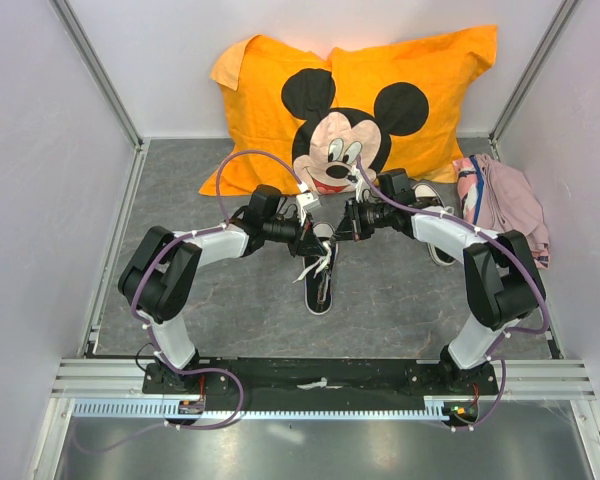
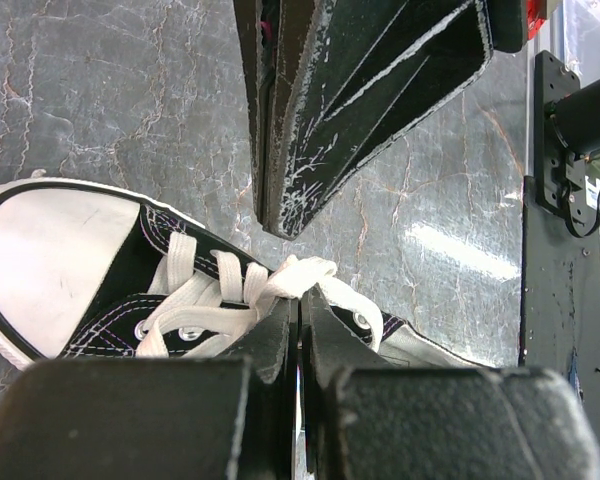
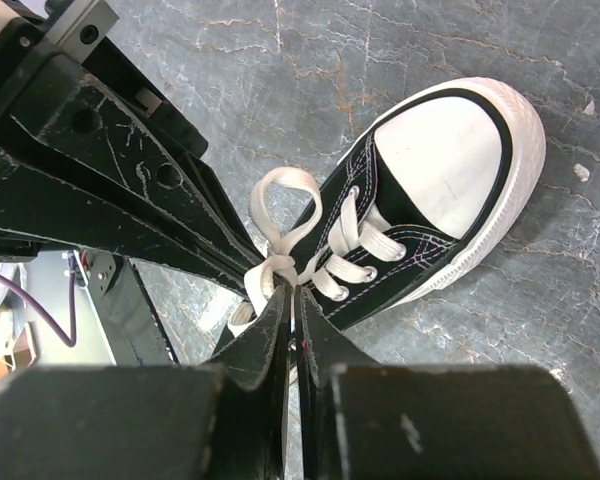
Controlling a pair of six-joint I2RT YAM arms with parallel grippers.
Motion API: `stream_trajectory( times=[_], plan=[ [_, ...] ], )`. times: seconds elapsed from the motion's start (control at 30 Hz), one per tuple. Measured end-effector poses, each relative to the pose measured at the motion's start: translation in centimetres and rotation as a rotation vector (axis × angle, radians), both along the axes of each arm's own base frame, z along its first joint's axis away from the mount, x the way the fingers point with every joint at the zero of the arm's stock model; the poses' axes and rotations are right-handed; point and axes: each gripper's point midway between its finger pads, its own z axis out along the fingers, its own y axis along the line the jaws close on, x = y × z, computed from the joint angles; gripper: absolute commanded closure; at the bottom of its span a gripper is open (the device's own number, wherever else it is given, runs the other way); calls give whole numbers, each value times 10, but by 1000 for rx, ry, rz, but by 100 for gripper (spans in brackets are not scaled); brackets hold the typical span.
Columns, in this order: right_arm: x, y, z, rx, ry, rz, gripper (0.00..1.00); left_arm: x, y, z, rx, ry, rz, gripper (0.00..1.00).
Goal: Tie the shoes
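Top external view, black sneaker (image 1: 320,288) laid on the tabletop (image 1: 230,320) between both arms, white lace (image 3: 276,268) pinched at its knot by left gripper (image 2: 299,300) jaws, closed together, and by right gripper (image 3: 293,292) jaws, also closed together.

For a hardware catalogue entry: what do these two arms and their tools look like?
Both the left arm and right arm have white links, black joint housings and purple cables looping along them. The left tool and right tool have black, scratched, wedge-shaped fingers.
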Motion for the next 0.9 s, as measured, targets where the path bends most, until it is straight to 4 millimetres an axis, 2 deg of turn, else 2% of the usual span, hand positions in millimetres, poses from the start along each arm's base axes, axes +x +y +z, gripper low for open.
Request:
stream_trajectory(
  times=[0.3, 0.67, 0.9],
  plan=[
    [-5, 5, -2, -11, -17, 30, 86, 0, 0, 0, 1, -8, -4, 99],
    [-13, 11, 1, 11, -8, 63, 73, -1, 1, -2, 5, -17, -13, 98],
    [-14, 14, 5, 34, 8, 66, 74, -1, 1, -2, 3, -26, -22, 98]
  ],
)
